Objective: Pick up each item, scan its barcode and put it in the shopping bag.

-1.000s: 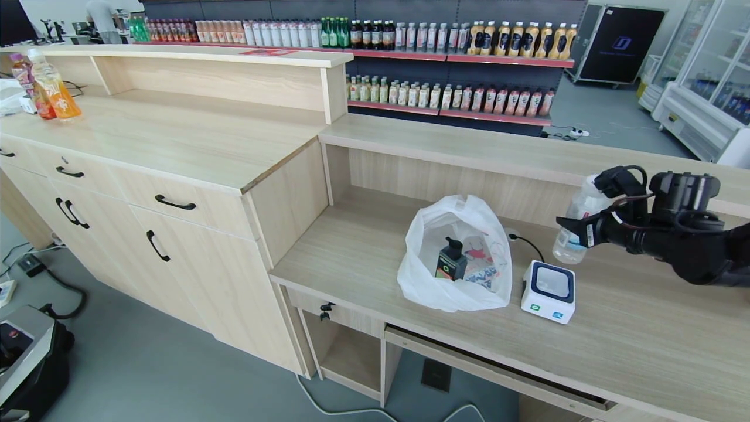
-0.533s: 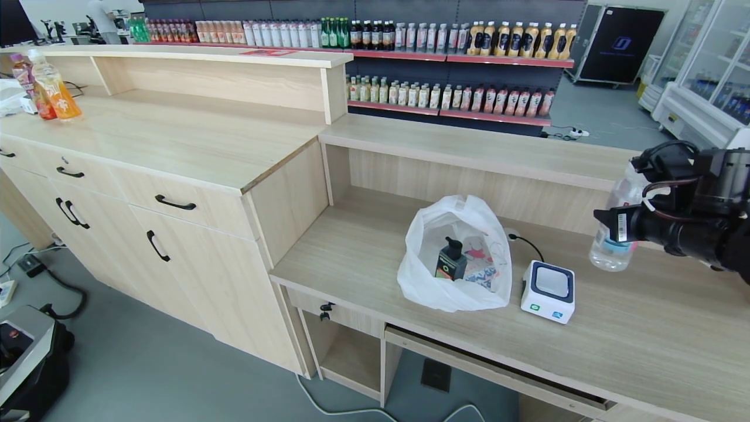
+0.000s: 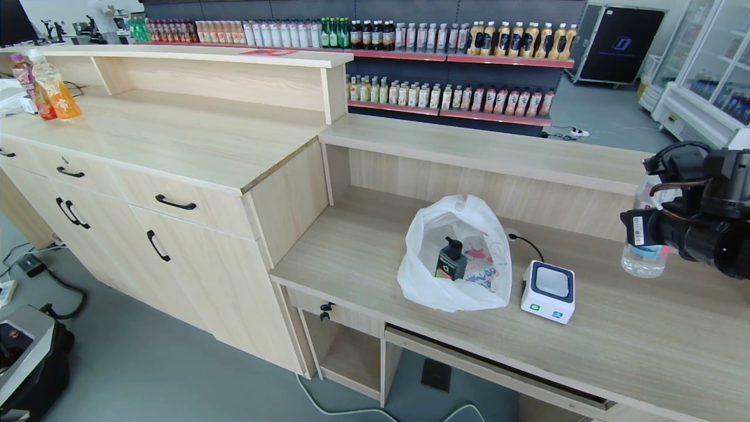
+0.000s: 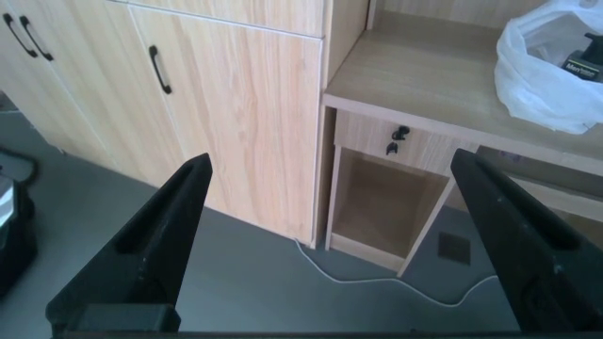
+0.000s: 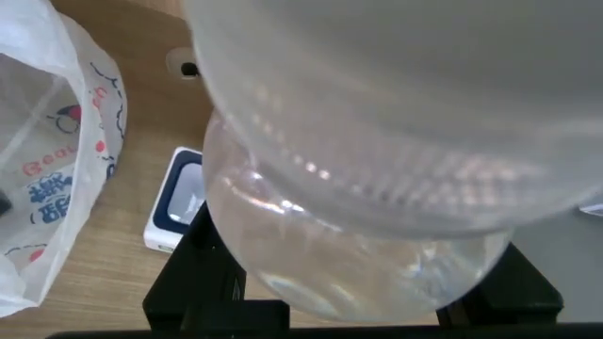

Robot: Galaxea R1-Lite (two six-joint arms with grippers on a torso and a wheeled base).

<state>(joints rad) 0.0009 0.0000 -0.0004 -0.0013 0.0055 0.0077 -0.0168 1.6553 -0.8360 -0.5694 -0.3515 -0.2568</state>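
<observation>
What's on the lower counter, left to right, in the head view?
shopping bag → scanner → clear bottle, held off to the right in the right gripper

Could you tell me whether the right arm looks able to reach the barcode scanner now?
Probably yes: the right gripper, shut on the clear bottle, hangs right of the barcode scanner with bare counter between; the shopping bag sits on its other side.
</observation>
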